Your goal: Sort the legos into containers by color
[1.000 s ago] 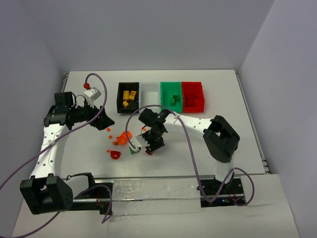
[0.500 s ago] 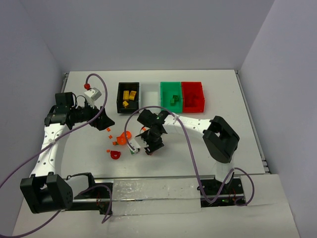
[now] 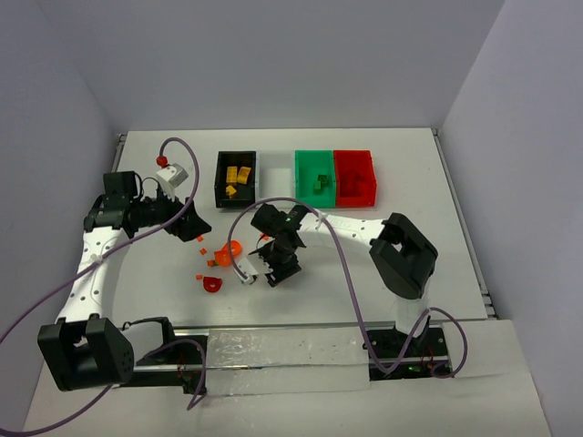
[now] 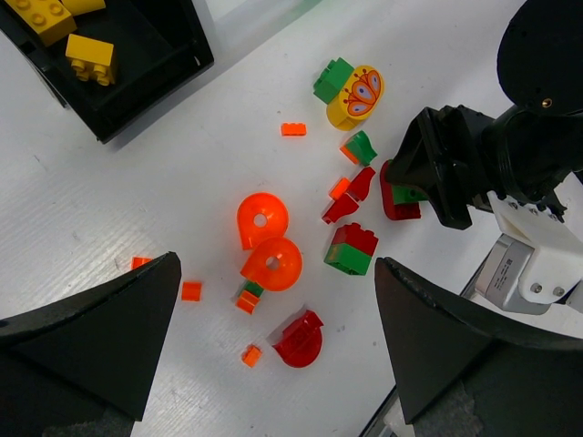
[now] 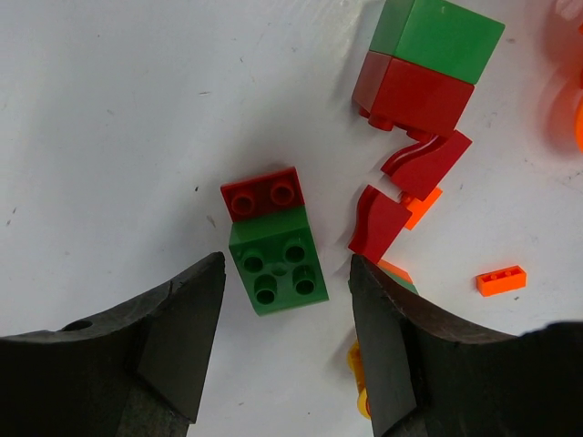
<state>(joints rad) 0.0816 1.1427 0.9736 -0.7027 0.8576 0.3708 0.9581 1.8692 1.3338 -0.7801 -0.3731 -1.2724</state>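
Loose legos lie left of the table's middle: two orange round pieces [image 4: 271, 262], a red half-round [image 4: 301, 339], a red-and-green brick [image 4: 352, 248] and a yellow butterfly piece [image 4: 357, 96]. My right gripper [image 5: 284, 319] hangs open low over a green brick [image 5: 278, 264] joined to a small red brick [image 5: 264, 196]; its fingers flank the green brick without touching. From above, the right gripper [image 3: 278, 271] sits at the pile's right edge. My left gripper [image 4: 278, 355] is wide open and empty above the orange pieces. The containers stand in a row at the back: black [image 3: 235, 177], white [image 3: 276, 171], green [image 3: 315, 173], red [image 3: 355, 175].
Yellow bricks [image 4: 91, 59] lie in the black bin, green bricks [image 3: 319, 182] in the green one. Red curved pieces [image 5: 378, 223], a second red-green brick [image 5: 428, 59] and a small orange plate [image 5: 501, 280] crowd the right finger's side. Purple cables loop over both arms.
My right gripper has barely moved, staying low over the green-and-red brick. The left arm has hardly moved.
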